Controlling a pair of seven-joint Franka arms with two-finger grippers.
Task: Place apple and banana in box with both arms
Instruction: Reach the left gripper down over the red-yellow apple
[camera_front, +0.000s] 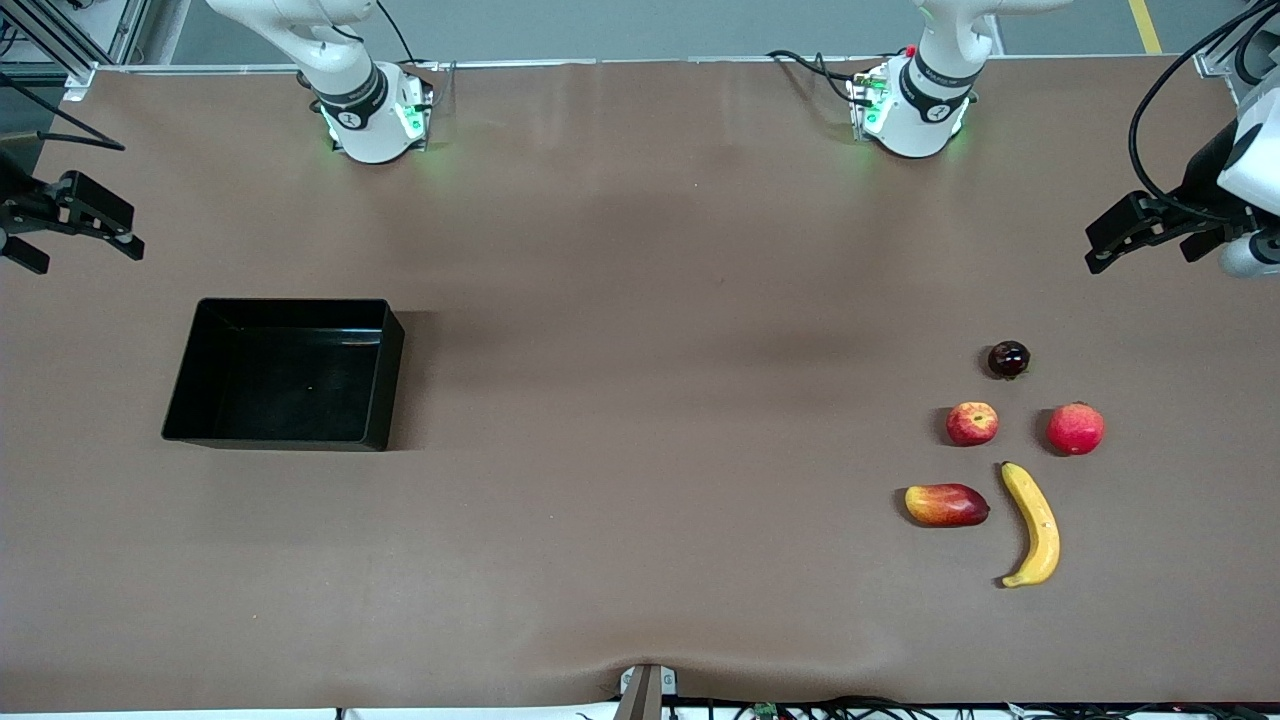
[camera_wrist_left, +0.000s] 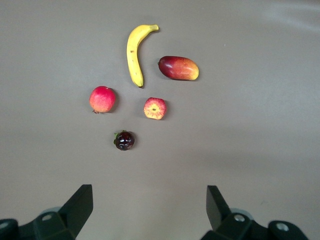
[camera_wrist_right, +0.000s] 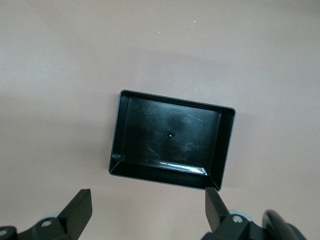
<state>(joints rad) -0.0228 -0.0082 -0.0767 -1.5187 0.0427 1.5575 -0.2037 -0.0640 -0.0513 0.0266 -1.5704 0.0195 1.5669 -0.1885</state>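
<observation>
Brown tabletop, fruit at the left arm's end.
Spread left gripper (camera_front: 1125, 240) hangs nearest apple (camera_front: 972, 423) and banana (camera_front: 1034, 524); spread right gripper (camera_front: 75, 228) hangs by the box (camera_front: 284, 438).

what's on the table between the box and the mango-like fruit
Nothing: in the front view, only bare brown table separates the box from the mango-like fruit.

Left gripper (camera_wrist_left: 149, 210) fingers apart above banana (camera_wrist_left: 134, 53), apple (camera_wrist_left: 155, 108).
</observation>
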